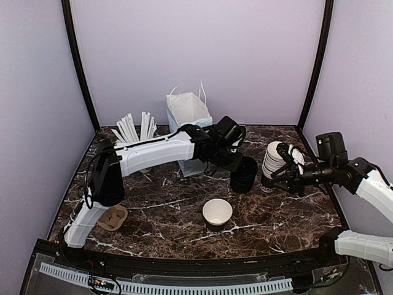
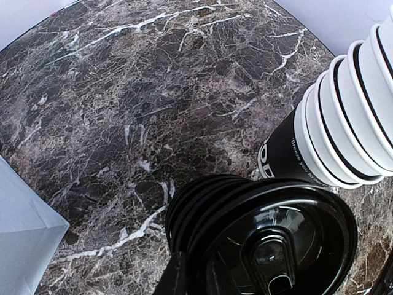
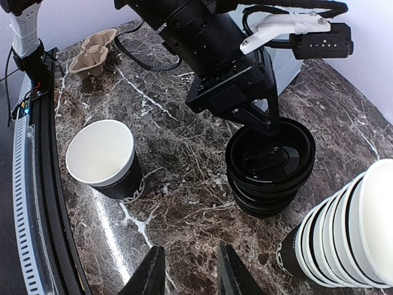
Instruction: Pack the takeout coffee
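No lidded coffee cup shows. A single lidless dark paper cup with a white inside stands upright mid-table, also in the right wrist view. A stack of black lids stands behind it, right of centre. My left gripper reaches over this stack, and its fingers pinch the left rim of the top lid, seen close in the left wrist view. My right gripper is open and empty, up beside the top of the stack of lidless cups.
The cup stack stands upright just right of the lids. A white paper bag stands at the back centre, with white straws to its left. A brown cup carrier lies at the front left.
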Controlling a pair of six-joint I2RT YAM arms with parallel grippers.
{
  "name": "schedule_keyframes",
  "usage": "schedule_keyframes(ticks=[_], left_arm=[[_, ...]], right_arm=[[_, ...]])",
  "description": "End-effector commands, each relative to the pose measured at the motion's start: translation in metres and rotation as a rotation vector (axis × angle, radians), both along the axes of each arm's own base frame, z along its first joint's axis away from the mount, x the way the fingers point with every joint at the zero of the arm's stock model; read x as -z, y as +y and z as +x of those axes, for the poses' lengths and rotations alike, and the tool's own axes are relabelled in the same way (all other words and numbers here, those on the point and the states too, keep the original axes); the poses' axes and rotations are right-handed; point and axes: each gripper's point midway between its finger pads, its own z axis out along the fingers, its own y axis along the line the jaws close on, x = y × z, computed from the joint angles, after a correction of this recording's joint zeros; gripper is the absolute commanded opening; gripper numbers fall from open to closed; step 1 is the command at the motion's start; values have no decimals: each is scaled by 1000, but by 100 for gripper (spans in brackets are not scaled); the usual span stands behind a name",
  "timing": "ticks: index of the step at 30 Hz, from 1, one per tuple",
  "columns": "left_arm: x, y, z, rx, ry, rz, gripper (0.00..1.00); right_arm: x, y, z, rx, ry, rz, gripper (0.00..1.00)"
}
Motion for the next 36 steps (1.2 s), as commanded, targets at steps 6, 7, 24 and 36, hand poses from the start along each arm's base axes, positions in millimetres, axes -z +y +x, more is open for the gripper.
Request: schedule_keyframes(ticks=[6,7,24,36], left_arm=[[-42,6,3,18,-34,-59,11],[-42,8,4,18,-30,-61,11],[-55,12,-4,157,35,-241,14],[-54,6,1,204,3,-294,5]], right_arm=[[-2,-7,18,71,-62,-25,30],[-4,-6,19,75,-69,-30,29],[-7,3,36,96,-103,-90,29],[-3,5,34,84,-85,-89,29]])
